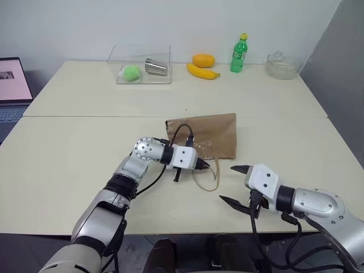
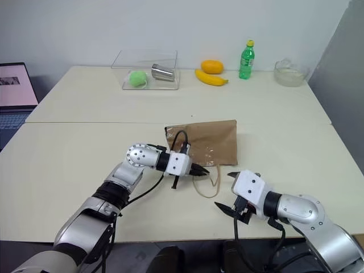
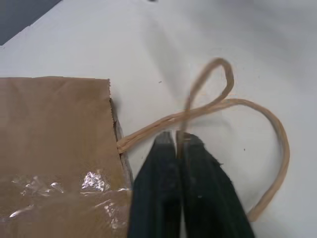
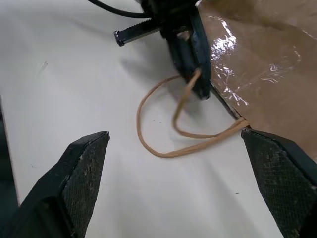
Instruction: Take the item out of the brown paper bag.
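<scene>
Two grippers sit low in the frame. Right gripper [image 1: 236,185], lower right, jaws spread wide, grasping nothing, hovering over bare table [image 1: 68,153] just short of the bag's handles. Left gripper [image 1: 206,165], lower centre, fingers [image 3: 168,188] clenched on one tan loop handle [image 3: 190,96] of the brown paper bag [image 1: 210,133]; the wrist view shows the strand pinched between the black tips. The second loop lies slack on the table beside it.

Bag lies flat at centre frame, long axis running left to right across the picture, mouth and handles facing the near edge toward the grippers. A strip of clear tape [image 4: 223,54] glints on its upper face near the mouth. The item is not visible; cannot tell whether it is inside the bag.

Nothing stands between the grippers and the bag mouth.

Far side of the table, upper part of frame, left to right: clear plastic box [image 1: 142,65] holding a green ball [image 1: 132,72] and a metal cup [image 1: 156,67] on its side; banana [image 1: 202,71] with an orange fruit [image 1: 203,60] just behind; upright green bottle [image 1: 239,54] with yellow cap; glass bowl [image 1: 282,66]. Laptop [image 1: 12,82] at far left edge.
</scene>
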`<action>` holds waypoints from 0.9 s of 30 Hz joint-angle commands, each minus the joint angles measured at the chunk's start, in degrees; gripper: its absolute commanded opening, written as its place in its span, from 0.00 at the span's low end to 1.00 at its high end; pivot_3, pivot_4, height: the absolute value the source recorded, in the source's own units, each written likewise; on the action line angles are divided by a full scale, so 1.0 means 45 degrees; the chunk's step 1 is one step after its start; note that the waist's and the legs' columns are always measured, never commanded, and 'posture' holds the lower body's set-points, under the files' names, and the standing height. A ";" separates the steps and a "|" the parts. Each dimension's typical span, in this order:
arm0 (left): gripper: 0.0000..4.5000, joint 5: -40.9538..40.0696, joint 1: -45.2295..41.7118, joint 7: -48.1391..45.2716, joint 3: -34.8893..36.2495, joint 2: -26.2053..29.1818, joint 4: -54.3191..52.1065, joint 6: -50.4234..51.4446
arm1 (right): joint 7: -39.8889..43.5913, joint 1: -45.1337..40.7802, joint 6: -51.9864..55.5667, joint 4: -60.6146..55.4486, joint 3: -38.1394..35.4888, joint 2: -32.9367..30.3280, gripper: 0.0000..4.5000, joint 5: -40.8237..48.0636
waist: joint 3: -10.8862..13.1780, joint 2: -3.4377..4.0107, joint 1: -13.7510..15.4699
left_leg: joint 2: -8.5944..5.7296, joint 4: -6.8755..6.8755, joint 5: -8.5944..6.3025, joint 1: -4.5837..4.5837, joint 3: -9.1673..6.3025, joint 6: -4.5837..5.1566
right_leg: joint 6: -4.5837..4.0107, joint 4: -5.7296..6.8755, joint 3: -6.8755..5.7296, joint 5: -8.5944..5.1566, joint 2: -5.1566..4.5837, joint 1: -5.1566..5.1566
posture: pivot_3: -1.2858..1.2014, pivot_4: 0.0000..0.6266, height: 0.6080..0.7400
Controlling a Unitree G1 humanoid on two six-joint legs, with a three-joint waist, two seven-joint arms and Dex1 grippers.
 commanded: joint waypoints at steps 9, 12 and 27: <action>0.01 -0.2009 -0.1030 0.1197 0.1793 -0.0234 -0.1866 0.4390 | 0.0501 -0.2078 -0.1064 0.1240 0.2186 0.0231 1.00 -0.1378 | 0.0000 0.0000 -0.0026 | 0.0000 0.0001 0.0000 0.0003 -0.0003 0.0000 | 0.0001 0.0001 -0.0002 0.0000 0.0008 0.0001 | 0.52 0.24 1.00; 0.01 -0.2017 -0.1339 0.1447 0.1937 -0.0344 -0.1814 0.4649 | 0.0599 -0.3439 -0.1337 0.2478 0.3322 0.0866 1.00 -0.2145 | 0.0001 -0.0001 -0.0039 | 0.0000 0.0003 0.0000 0.0005 -0.0001 0.0000 | 0.0001 0.0002 0.0001 0.0000 0.0009 0.0000 | 0.52 0.24 1.00; 0.00 -0.1884 -0.1826 0.2019 0.2097 -0.0232 -0.1743 0.4689 | -0.0169 -0.5634 -0.1701 0.6490 0.5265 0.3452 0.62 -0.4959 | 0.0001 0.0000 -0.0022 | 0.0000 0.0002 0.0001 -0.0004 -0.0009 -0.0001 | -0.0006 0.0007 0.0004 0.0002 -0.0002 -0.0012 | 0.52 0.24 1.00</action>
